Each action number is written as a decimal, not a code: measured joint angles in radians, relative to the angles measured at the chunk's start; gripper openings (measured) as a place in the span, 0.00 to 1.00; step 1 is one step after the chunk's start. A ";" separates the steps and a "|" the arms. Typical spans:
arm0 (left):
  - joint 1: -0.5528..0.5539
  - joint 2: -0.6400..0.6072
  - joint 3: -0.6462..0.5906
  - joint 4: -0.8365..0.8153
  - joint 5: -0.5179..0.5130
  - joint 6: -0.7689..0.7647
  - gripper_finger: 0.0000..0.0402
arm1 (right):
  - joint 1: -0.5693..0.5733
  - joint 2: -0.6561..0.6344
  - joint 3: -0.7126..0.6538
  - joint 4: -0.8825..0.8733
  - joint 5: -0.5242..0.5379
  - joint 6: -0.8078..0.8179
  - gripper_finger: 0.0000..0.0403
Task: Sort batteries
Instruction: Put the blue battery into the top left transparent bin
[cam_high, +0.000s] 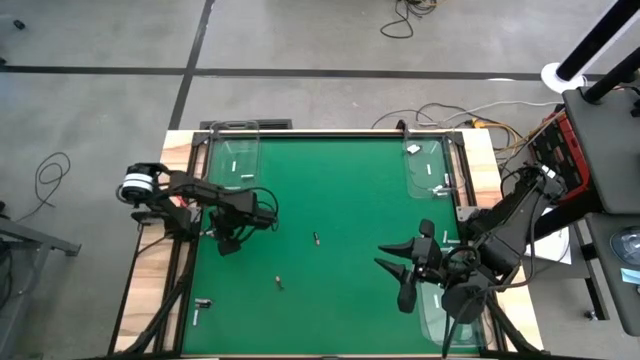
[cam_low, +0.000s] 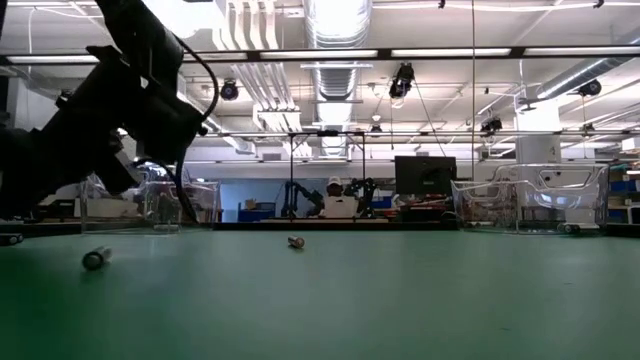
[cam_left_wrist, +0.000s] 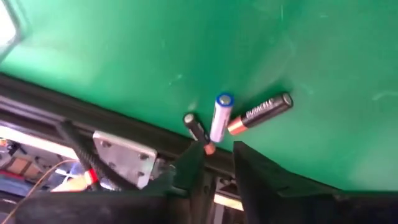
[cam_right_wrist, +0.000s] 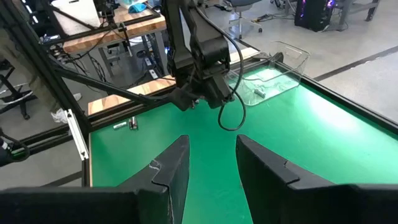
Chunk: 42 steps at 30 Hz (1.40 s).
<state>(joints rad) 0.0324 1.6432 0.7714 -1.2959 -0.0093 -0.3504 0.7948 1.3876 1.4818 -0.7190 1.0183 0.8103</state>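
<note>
Hovering over the green mat near the table's left edge, the left gripper (cam_left_wrist: 214, 158) is pointing its parted fingers, holding nothing, at three small cylindrical batteries (cam_left_wrist: 219, 118) lying just beside one another: a white one with a blue end, a black-and-copper one, and a short dark one. Judging by this, it is lining up a pick from that cluster, and the next move is probably calling for a descent onto a single cell without nudging its neighbours. Two more loose batteries (cam_high: 315, 238) are lying well apart mid-mat, and others are resting in the clear plastic trays (cam_high: 234, 158) at the far corners. The right gripper (cam_high: 405, 268) is waiting open above the mat's right side. Wooden borders are framing the green felt table surface (cam_high: 340, 180); beyond, a lit workshop with ceiling ducts and desks is showing.
</note>
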 joint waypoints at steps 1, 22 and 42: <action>0.001 0.006 -0.003 0.010 0.000 0.008 0.14 | 0.000 0.000 0.000 0.000 0.000 0.001 0.31; 0.090 0.026 -0.027 0.085 0.002 0.060 0.29 | 0.000 0.001 0.002 0.030 0.003 0.028 0.31; 0.087 0.023 -0.109 0.178 0.058 0.028 0.05 | 0.000 0.001 0.002 0.051 0.003 0.025 0.29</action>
<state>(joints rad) 0.1190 1.6666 0.6626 -1.1179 0.0483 -0.3228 0.7944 1.3888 1.4834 -0.6678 1.0209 0.8349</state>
